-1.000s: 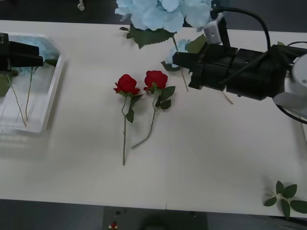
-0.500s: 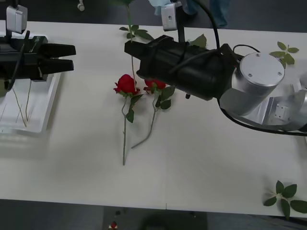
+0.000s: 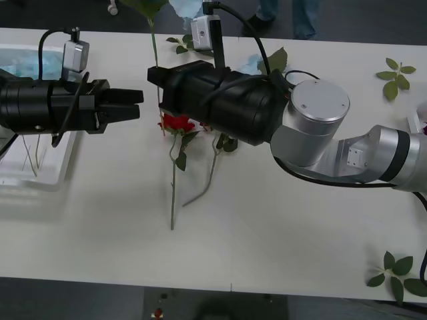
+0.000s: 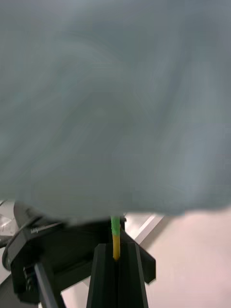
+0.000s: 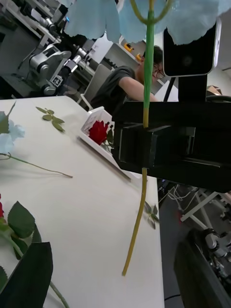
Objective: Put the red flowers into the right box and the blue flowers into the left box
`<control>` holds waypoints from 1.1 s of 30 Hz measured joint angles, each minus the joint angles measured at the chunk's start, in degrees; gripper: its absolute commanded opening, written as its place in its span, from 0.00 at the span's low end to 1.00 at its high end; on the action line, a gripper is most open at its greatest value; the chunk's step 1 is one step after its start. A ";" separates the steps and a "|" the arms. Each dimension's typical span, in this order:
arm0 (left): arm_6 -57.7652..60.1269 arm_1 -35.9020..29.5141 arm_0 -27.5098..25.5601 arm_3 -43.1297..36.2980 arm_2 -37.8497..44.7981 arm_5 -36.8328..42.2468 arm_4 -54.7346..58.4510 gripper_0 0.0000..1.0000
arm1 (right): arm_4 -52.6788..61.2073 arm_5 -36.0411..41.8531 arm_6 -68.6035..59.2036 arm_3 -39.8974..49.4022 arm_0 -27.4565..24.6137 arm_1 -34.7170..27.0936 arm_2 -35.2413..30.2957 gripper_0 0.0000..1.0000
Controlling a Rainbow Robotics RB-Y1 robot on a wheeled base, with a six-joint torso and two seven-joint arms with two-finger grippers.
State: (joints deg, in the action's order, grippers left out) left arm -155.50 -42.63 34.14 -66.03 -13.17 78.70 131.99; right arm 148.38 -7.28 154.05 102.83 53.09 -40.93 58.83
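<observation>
Over the middle of the desk [image 3: 280, 227] my right end effector [image 3: 155, 79] reaches across toward my left side, its black fingers [image 4: 118, 279] pressed together on the thin stem [image 5: 148, 62] of a blue flower [image 5: 96, 17]. That stem stands upright in the grip; its pale blue head sits above the fingers and its lower end hangs free below them, clear of the desk surface. Facing it from the left, my left end effector [image 3: 137, 105] hovers just beside the held stem, its two fingers a little apart with nothing between them.

Under my right arm two red flowers [image 3: 177, 123] lie on the desk side by side, stems pointing toward me; the nearer bloom is partly covered by the arm. On my far left the left box [image 3: 63, 157] rests at the desk's edge with thin stems lying inside. Seen from my left wrist, the right box [image 5: 98, 144] sits at the far end of the desk with a red bloom in it. Loose leaf sprigs [image 3: 399, 275] lie near the desk's right corners.
</observation>
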 measured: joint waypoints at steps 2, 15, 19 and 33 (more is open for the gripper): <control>0.00 0.00 0.00 0.00 -1.29 -0.57 0.65 0.73 | 0.50 -0.78 -0.05 -0.55 0.12 0.72 0.04 0.00; 0.00 0.27 0.10 -4.82 -9.47 -8.96 3.32 0.73 | 0.80 -0.97 -0.37 -1.90 1.81 1.68 0.08 0.00; 0.00 1.43 1.10 -5.16 -10.60 -10.04 3.32 0.73 | 0.81 -0.97 -0.68 -1.95 1.81 1.68 0.12 0.00; 0.00 3.28 2.60 -5.16 -11.14 -10.11 3.32 0.00 | 0.81 -0.97 -0.74 -2.17 1.81 1.68 1.04 0.00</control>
State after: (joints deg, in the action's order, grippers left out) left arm -155.50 -39.35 36.74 -71.19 -24.31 68.59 135.31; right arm 149.19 -8.25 153.31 100.66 54.90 -39.24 59.87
